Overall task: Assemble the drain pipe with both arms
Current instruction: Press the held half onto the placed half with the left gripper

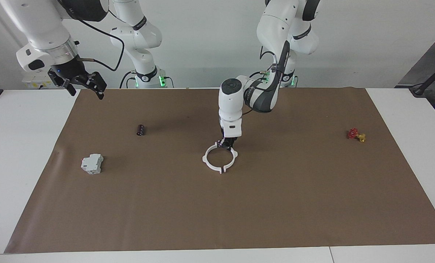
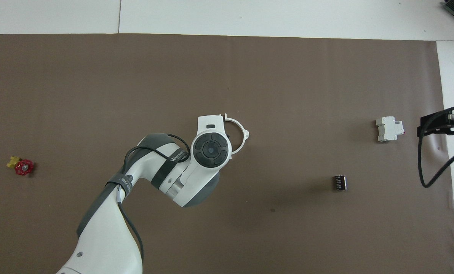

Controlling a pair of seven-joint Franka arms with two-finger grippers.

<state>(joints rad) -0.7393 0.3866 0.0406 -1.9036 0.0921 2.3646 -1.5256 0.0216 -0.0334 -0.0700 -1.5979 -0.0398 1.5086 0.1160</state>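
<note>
I find the left gripper (image 1: 227, 144) down at the middle of the brown mat (image 1: 239, 212), reaching straight down from its wrist. Directly below and just forward of it lies the drain pipe (image 1: 219, 158): the two white half-rings lie flat and together as one ring. The gripper meets the ring at the part of its rim nearest the robots; the rest of the ring lies away from the hand, toward the camera of the facing view. I see the fingers close around that rim, and I judge them to be gripping it, though whether they pinch it or only stand against it I cannot confirm.

The ring has no long axis as a whole; what matters is its seam. One gap shows in the rim at the point farthest from the hand, with small tabs at the sides. I judge that the coming move depends on whether this seam is fully shut.

The right gripper (image 1: 83, 81) hangs high over the middle of the mat's side edge at its own arm's end of the table, well apart from the ring, jaws apart and empty. The left arm is plainly the nearer.

The facing view shows the fingers, the contact and the whole ring. The overhead view hides the fingers and most of the ring under the left wrist; only an arc shows. It does confirm that the ring lies forward of the wrist.
</note>
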